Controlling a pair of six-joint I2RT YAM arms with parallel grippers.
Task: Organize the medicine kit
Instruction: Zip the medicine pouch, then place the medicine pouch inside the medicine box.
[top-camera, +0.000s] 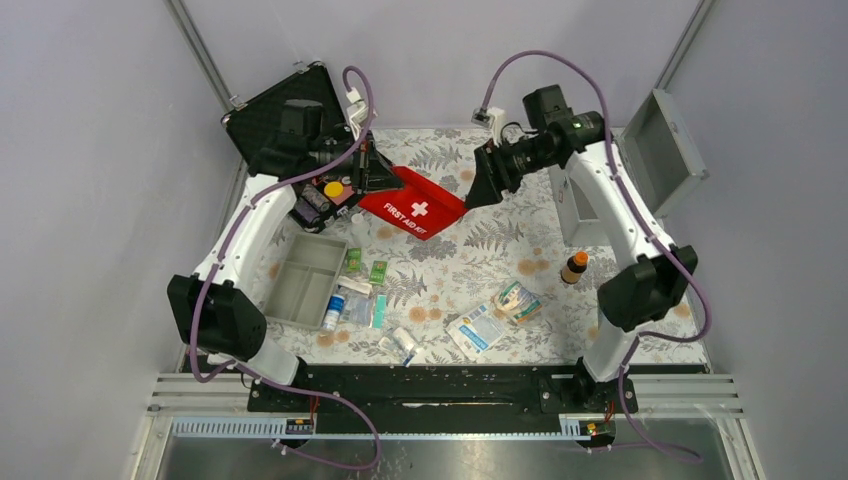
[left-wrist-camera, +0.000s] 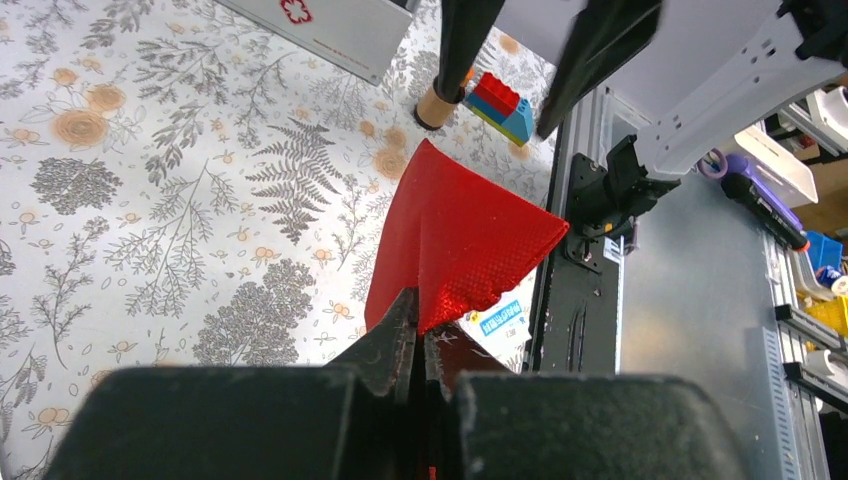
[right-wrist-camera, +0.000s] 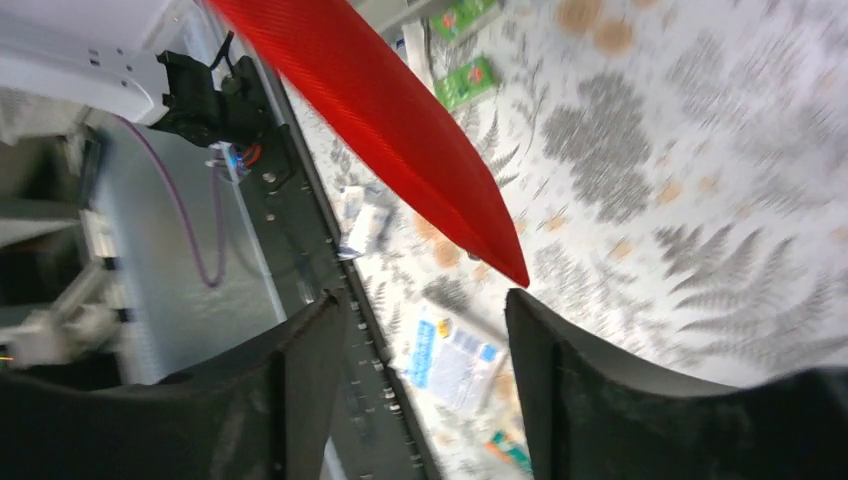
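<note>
Medicine kit (top-camera: 662, 150) stands open at the desk's (top-camera: 500, 245) far right, beyond the right arm (top-camera: 612, 205). Left fingers (left-wrist-camera: 395, 340) pinch one corner of the red first-aid pouch (top-camera: 415, 205); right fingers (right-wrist-camera: 310, 350), spread, wait just at its opposite tip.

Top external: fixed, above and behind arm bases, looks down on table (top-camera: 520, 235).
Left wrist: rides left gripper (left-wrist-camera: 418, 310), close, faces right and near.
Right wrist: rides right gripper (right-wrist-camera: 428, 295), faces left and near (frame tilted).
All share red pouch (top-camera: 413, 205); wrist views share base rail (left-wrist-camera: 580, 320).
</note>
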